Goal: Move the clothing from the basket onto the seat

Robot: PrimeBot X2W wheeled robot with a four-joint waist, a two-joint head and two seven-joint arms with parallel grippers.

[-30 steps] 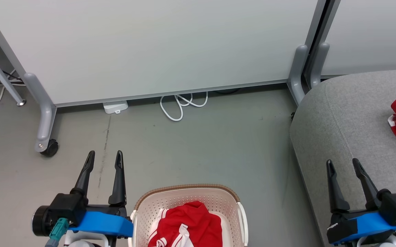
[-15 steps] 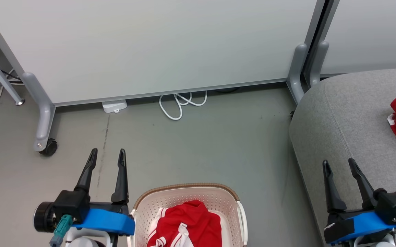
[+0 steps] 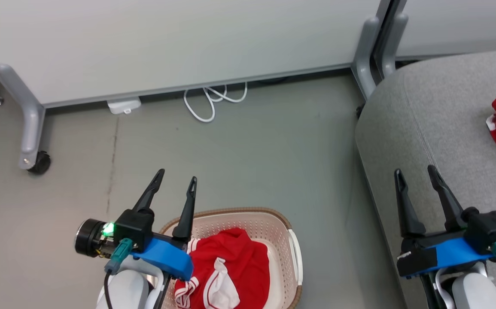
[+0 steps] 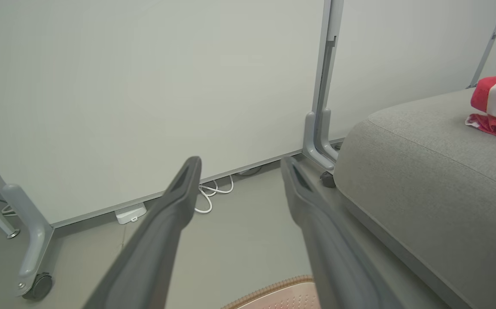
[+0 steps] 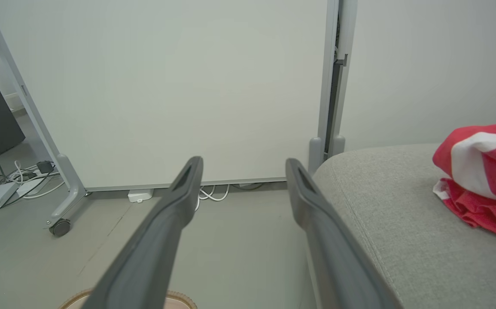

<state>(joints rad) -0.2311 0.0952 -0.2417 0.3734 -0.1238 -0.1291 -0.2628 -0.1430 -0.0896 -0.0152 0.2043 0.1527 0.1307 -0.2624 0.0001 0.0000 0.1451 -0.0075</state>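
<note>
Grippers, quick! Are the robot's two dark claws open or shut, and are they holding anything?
Left gripper with long dark fingers: open, holding nothing.
Right gripper with long dark fingers: open, holding nothing.

Left hand (image 3: 177, 176) closer to basket (image 3: 248, 211)

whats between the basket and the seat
In the head view, the stretch between the basket and the seat is bare grey floor.
</note>
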